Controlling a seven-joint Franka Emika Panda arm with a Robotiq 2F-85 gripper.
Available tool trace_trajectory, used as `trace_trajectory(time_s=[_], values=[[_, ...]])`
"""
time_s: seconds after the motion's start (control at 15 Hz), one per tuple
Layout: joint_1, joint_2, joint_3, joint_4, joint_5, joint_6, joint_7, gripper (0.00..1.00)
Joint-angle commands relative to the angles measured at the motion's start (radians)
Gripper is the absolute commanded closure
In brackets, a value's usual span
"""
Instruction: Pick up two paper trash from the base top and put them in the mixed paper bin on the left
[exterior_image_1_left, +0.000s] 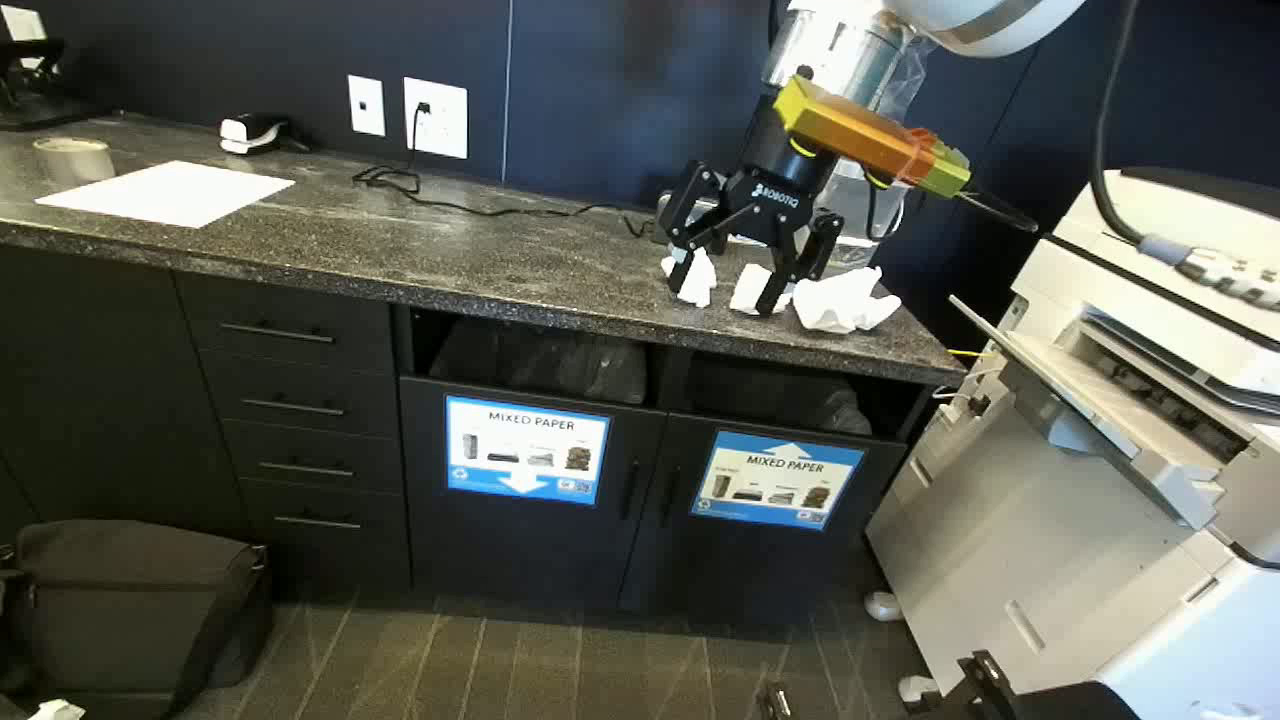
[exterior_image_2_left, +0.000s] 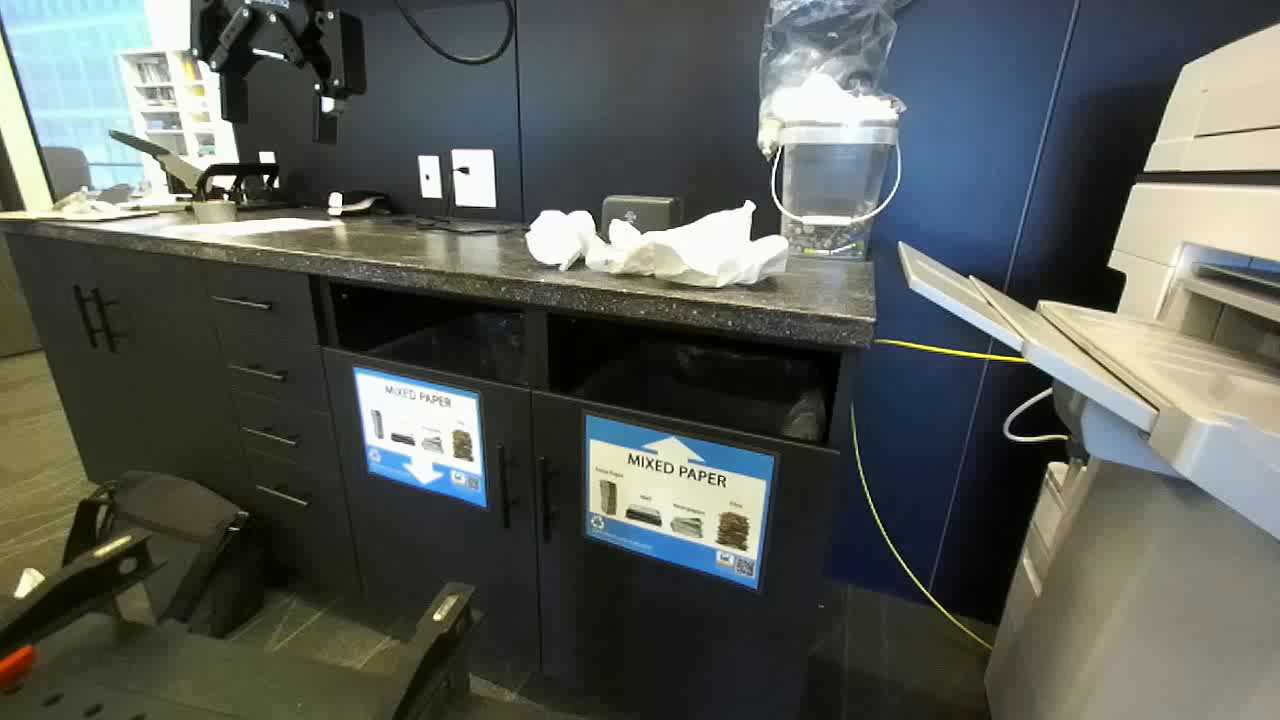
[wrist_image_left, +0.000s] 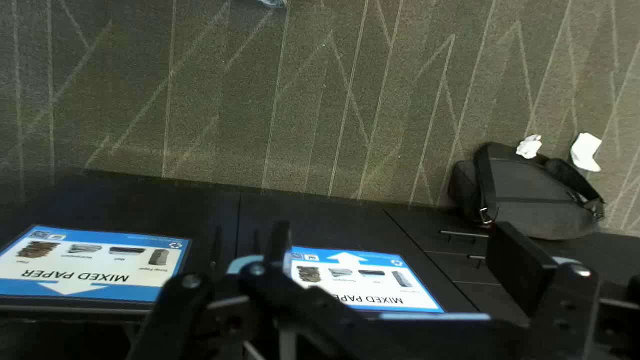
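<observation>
Round paper wad (exterior_image_2_left: 558, 238): on the table (exterior_image_2_left: 470, 268), above and right of the left mixed-paper bin (exterior_image_1_left: 545, 362).
Loose paper wad (exterior_image_2_left: 705, 252): next to it, farther right of that bin; whether they touch, I cannot tell.
Gripper (exterior_image_2_left: 280, 112): fingers (exterior_image_2_left: 233, 98) spread, nothing between them, high above the bin, well apart from both wads.
Wrong-bin risk: the right mixed-paper bin (exterior_image_1_left: 770, 392), just beside the left one, lies below the wads with a near-twin sign (exterior_image_1_left: 779, 482).
Spill risk: the left bin opens under the table's edge, so a floppy wad could snag there and drop.
Pinch risk: with wads this close, one grasp may catch both.
Plastic bucket (exterior_image_2_left: 840, 185) and dark box (exterior_image_2_left: 641, 213): on the table, right of the bin, behind the wads; a low reach might knock either.
Shoulder bag (exterior_image_1_left: 140, 605): on the floor (exterior_image_1_left: 500, 660), left of the bin.
</observation>
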Motion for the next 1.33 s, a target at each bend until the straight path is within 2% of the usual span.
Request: trace_trajectory(time_s=[0.0, 0.67, 0.93, 1.27], values=[[-0.002, 0.0, 0.002, 0.005, 0.0, -0.002, 0.0, 0.0], [-0.012, 0.021, -0.002, 0.024, -0.002, 0.017, 0.016, 0.0], [-0.049, 0.037, -0.03, 0.057, -0.043, 0.013, 0.008, 0.0], [-0.117, 0.034, -0.098, 0.109, -0.11, 0.0, -0.022, 0.0]])
